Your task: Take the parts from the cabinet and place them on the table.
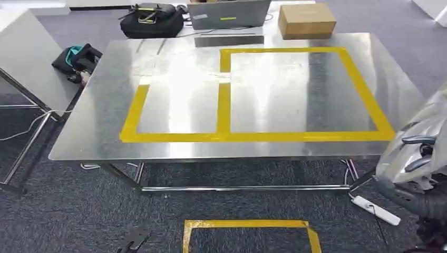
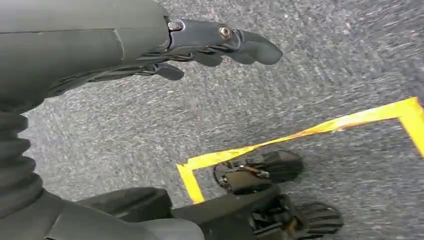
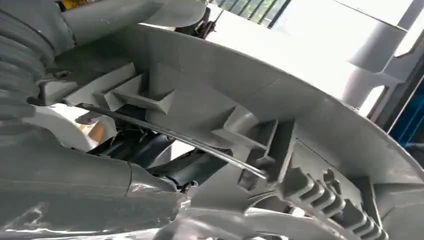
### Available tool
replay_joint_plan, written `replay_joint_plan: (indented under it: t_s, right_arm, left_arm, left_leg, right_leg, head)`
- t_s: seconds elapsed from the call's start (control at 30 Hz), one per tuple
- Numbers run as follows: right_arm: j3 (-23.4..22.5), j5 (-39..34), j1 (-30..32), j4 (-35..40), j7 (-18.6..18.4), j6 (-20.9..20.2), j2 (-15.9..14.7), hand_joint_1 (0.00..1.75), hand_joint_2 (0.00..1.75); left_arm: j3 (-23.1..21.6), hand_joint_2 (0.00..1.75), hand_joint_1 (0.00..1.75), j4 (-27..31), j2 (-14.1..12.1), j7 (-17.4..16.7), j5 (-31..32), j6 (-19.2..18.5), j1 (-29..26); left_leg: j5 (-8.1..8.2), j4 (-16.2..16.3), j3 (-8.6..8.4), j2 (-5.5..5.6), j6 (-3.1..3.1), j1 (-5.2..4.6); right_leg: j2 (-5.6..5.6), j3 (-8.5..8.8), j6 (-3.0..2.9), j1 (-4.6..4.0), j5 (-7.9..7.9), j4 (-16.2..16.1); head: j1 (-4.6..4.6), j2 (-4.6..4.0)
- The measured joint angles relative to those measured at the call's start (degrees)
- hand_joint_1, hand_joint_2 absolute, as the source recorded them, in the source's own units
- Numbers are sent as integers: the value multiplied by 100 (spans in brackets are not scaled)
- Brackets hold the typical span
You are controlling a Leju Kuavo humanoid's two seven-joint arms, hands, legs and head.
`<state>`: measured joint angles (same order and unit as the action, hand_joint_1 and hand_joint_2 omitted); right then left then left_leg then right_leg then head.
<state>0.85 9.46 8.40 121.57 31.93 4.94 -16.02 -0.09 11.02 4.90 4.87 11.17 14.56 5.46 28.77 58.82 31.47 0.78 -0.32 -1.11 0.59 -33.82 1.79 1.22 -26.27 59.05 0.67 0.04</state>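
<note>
On the far left of the head view stands a white side table (image 1: 26, 58). Just past it, a black and teal bag (image 1: 78, 60) lies on the grey carpet (image 1: 63, 205).

In the middle is the big shiny metal table (image 1: 174, 95). Yellow tape (image 1: 224, 108) makes two boxes on its top, a smaller one on the left and a bigger one on the right. Behind the table, on a white desk, sit a black backpack (image 1: 153, 21), a grey laptop (image 1: 227, 15) and a brown cardboard box (image 1: 307, 21), in that order from left to right.

On the carpet in front of the table there is one more yellow tape box (image 1: 248, 226). A white power strip (image 1: 377, 210) lies on the floor near the table's right leg.

The left robot hand (image 2: 210, 45) hangs down over the carpet in the left wrist view. Its thumb and fingers are spread apart and there is nothing in them. A corner of the floor tape (image 2: 300, 135) lies under it.

At the right edge of the head view is the part (image 1: 421, 142), a big curved silver-grey plastic piece. It is up in the air beside the table's right front corner, not on the table. The right wrist view looks at its ribbed inner side (image 3: 240, 125) from very close. The right robot hand (image 3: 150, 150) has its dark fingers tucked in against the part, below a thin metal rod (image 3: 170, 132) that runs across the ribs, and it is holding the part.
</note>
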Motion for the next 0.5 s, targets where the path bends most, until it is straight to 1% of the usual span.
replay_joint_plan:
  t_s: [0.03, 0.07, 0.1, 0.13, 0.17, 0.2, 0.23, 0.27, 0.3, 0.33, 0.37, 0.4, 0.43, 0.47, 0.5]
  right_arm:
    - [2, 0, -6, 0, 0, 4, 0, 175, 175]
    - [2, 13, -9, 0, -4, 4, 0, 175, 175]
    - [7, 22, -8, 0, -4, 4, 0, 175, 175]
    - [13, 24, -1, 0, -18, 11, 0, 175, 175]
    - [15, 29, 6, 0, -31, 26, 0, 175, 175]
    - [15, 29, 8, 0, -39, 37, 0, 175, 175]
    - [15, 31, 7, 0, -48, 48, 0, 175, 175]
    - [15, 37, 6, 0, -50, 65, 0, 175, 175]
    - [15, 46, 7, 0, -57, 88, 0, 175, 175]
    - [13, 50, 9, 0, -59, 100, 0, 175, 175]
    - [9, 53, 24, 0, -65, 109, -2, 175, 175]
    - [4, 66, 40, 0, -72, 116, -4, 175, 175]
    - [-2, 68, 53, 0, -79, 129, -4, 175, 175]
    - [-4, 74, 61, 0, -90, 146, -4, 175, 175]
    - [-18, 99, 82, 2, -103, 175, -7, 175, 175]
  left_arm:
    - [0, 175, 0, 0, 0, 0, 0, -15, 8]
    - [0, 175, 0, 0, 2, 0, 2, -26, 6]
    - [0, 175, 0, 0, 2, 0, 2, -29, -1]
    - [0, 175, 0, 0, 9, 0, 2, -31, -14]
    - [0, 175, 0, 0, 9, 0, 2, -31, -24]
    - [0, 175, 0, 0, 9, 0, 2, -31, -26]
    - [0, 175, 0, 0, 9, 0, 4, -28, -24]
    - [0, 175, 0, 0, 9, 0, 11, -26, -20]
    - [0, 175, 0, 0, 0, 2, 20, -24, -21]
    - [0, 175, 0, 0, -4, 2, 22, -20, -13]
    - [0, 175, 0, 0, -4, 2, 24, -20, -4]
    - [0, 175, 0, 0, -4, 2, 26, -13, -5]
    - [0, 175, 0, 0, -2, 2, 26, -13, -11]
    - [0, 175, 0, 0, 0, 2, 28, -13, -12]
    - [2, 175, 0, 0, 2, 2, 28, -2, -23]
  left_leg:
    - [162, 403, 232, -3, -39, 25]
    - [343, 909, 538, -5, -67, 47]
    - [482, 1362, 831, -6, -79, 61]
    - [503, 1670, 1070, -6, -83, 70]
    - [358, 1674, 1154, -6, -74, 73]
    - [89, 1442, 1111, -6, -51, 70]
    - [-222, 1041, 962, -6, -17, 62]
    - [-523, 554, 763, -6, 31, 49]
    - [-741, 88, 567, -10, 106, 17]
    - [-623, -142, 431, -11, 141, -8]
    - [-566, -152, 429, -17, 115, -6]
    - [-542, -162, 423, -16, 131, -17]
    - [-524, -179, 408, -14, 153, -17]
    - [-542, -265, 344, -11, 166, 12]
    - [-576, -327, 272, -8, 164, 42]
  right_leg:
    - [-10, 16, -33, 1, -22, -1]
    - [-14, 32, -48, 1, -42, -1]
    - [-14, 47, -59, 1, -66, -1]
    - [-11, 71, -56, 1, -90, -1]
    - [-6, 110, -55, 1, -119, -1]
    - [0, 160, -46, 0, -153, -4]
    - [2, 218, -37, -2, -185, -10]
    - [3, 277, -25, -3, -219, -14]
    - [2, 303, -13, 9, -248, -36]
    - [23, 354, 48, -31, -311, -27]
    - [17, 346, 76, -16, -321, -60]
    - [17, 327, 108, -1, -331, -98]
    - [13, 359, 142, 2, -335, -145]
    - [8, 423, 187, -24, -367, -202]
    - [-3, 433, 205, -12, -400, -83]
  head:
    - [-6, 0]
    - [0, 0]
    - [-2, 0]
    - [0, 0]
    - [0, 0]
    - [-2, 0]
    - [0, 0]
    - [-2, 0]
    - [-4, 0]
    - [2, 0]
    - [-13, 0]
    - [2, 0]
    - [16, 0]
    - [3, 0]
    - [-2, 0]
